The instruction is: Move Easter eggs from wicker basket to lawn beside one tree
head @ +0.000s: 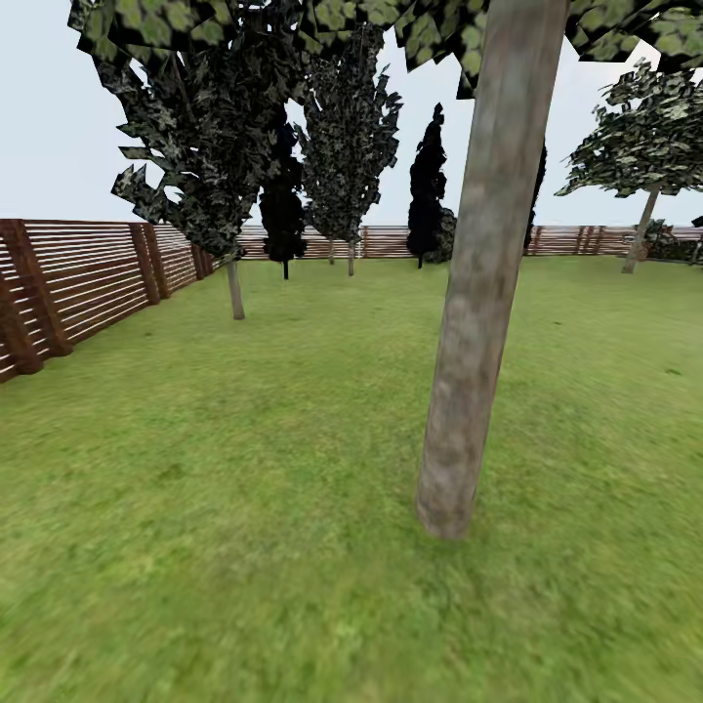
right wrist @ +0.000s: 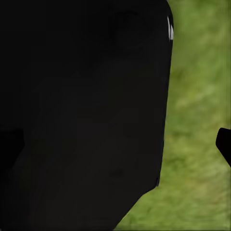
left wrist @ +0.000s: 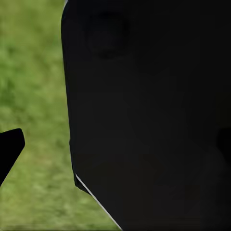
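A tree with a thick pale grey-brown trunk (head: 478, 293) stands close in front of me, right of centre, its base on the lawn (head: 244, 508). Its grey-green canopy spreads across the top of the head view. The three Easter eggs and the wicker basket are out of view. In the left wrist view my left gripper (left wrist: 115, 149) hangs over grass beside a black part of the robot, its fingertips (left wrist: 10, 149) wide apart with nothing between them. My right gripper (right wrist: 115, 144) looks the same, one fingertip (right wrist: 224, 144) over grass.
A brown slat fence (head: 88, 273) runs along the left and across the back of the garden. Another pale-trunked tree (head: 234, 288) stands at the left, one (head: 640, 234) at the far right. Near-black trees (head: 427, 195) stand by the back fence. Open grass lies around the near trunk.
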Controlling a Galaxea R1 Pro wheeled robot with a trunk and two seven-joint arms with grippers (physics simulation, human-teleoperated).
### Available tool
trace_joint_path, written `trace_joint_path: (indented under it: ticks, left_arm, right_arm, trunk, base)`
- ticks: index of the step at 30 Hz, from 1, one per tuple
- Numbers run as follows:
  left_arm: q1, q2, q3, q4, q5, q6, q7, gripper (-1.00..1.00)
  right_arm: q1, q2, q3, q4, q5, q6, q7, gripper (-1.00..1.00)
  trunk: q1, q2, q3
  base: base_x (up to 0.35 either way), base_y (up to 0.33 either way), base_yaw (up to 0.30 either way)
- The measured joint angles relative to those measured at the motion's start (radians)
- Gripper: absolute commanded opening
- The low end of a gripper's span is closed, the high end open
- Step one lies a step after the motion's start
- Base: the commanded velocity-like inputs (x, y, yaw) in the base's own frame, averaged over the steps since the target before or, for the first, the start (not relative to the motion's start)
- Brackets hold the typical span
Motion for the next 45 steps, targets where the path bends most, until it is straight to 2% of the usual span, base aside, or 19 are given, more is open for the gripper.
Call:
trace_joint_path:
  ticks: [4, 7, 9, 14, 28, 45]
  left_arm:
    - [0.023, 0.022, -0.002, -0.003, -0.001, -0.001, 0.0, 1.0]
    - [0.04, 0.008, -0.004, -0.003, -0.002, -0.001, -0.001, 1.0]
    - [0.052, 0.0, -0.003, 0.001, -0.002, 0.0, 0.004, 1.0]
    - [0.067, -0.002, -0.003, 0.002, -0.003, 0.005, 0.004, 1.0]
    - [0.067, -0.008, -0.003, 0.005, -0.003, 0.006, 0.003, 1.0]
    - [0.068, -0.012, -0.003, 0.005, -0.003, 0.007, 0.006, 1.0]
  right_arm:
    - [-0.023, -0.022, 0.0, -0.006, 0.005, -0.005, -0.001, 1.0]
    - [-0.039, -0.038, 0.0, 0.009, 0.003, -0.007, -0.003, 1.0]
    - [-0.05, -0.035, 0.001, 0.02, 0.003, -0.007, -0.003, 1.0]
    - [-0.064, -0.031, 0.0, 0.027, 0.0, -0.007, -0.003, 1.0]
    - [-0.064, -0.029, 0.001, 0.045, -0.029, -0.008, -0.003, 1.0]
    - [-0.065, -0.029, 0.001, 0.045, -0.029, -0.008, -0.003, 1.0]
  trunk:
    - [0.0, 0.0, 0.0]
    - [0.0, 0.0, 0.0]
    - [0.0, 0.0, 0.0]
    - [0.0, 0.0, 0.0]
    - [0.0, 0.0, -0.001]
    - [0.0, 0.0, -0.001]
  base:
    - [0.0, 0.0, 0.0]
    - [0.0, -0.108, 0.0]
    - [0.061, -0.308, 0.0]
    - [0.125, -0.344, -0.067]
    - [0.141, -0.346, -0.272]
    - [0.181, -0.322, -0.013]
